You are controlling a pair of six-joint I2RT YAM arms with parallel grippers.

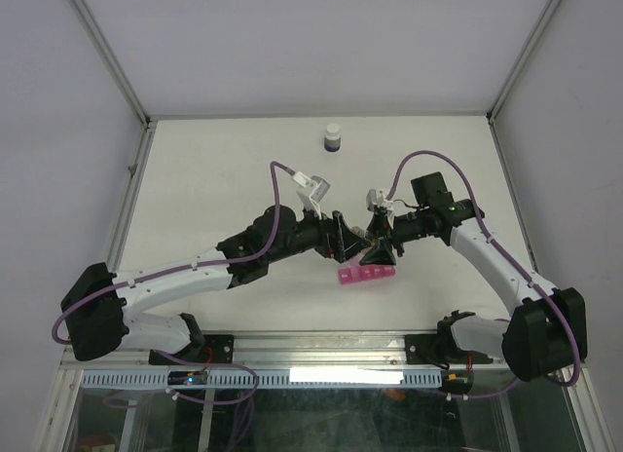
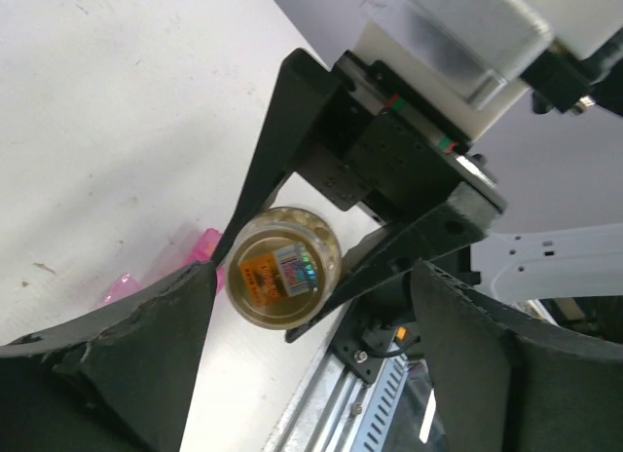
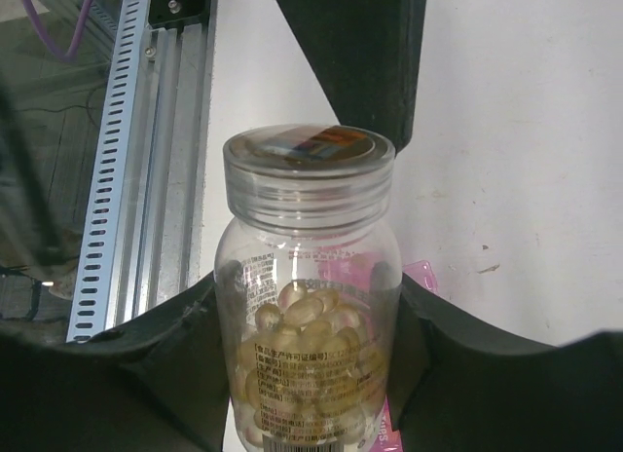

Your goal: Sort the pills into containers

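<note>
Right hand is clenching the clear bottle around its body, both pads pressing the sides. The clear lid is sitting on the neck. The pills are lying inside the bottle as a pale yellow mass, filling roughly the lower half.

Left hand is released. Its jaws are standing wide at the lower corners of the wrist frame, facing the lid end-on and touching nothing.

From above, both hands are meeting at frame centre, tip to tip, with the bottle hidden between them. The pink organiser is lying on the tabletop just below them in the frame, one lid standing open. A dark white-capped bottle is standing at upper centre, well apart.
</note>
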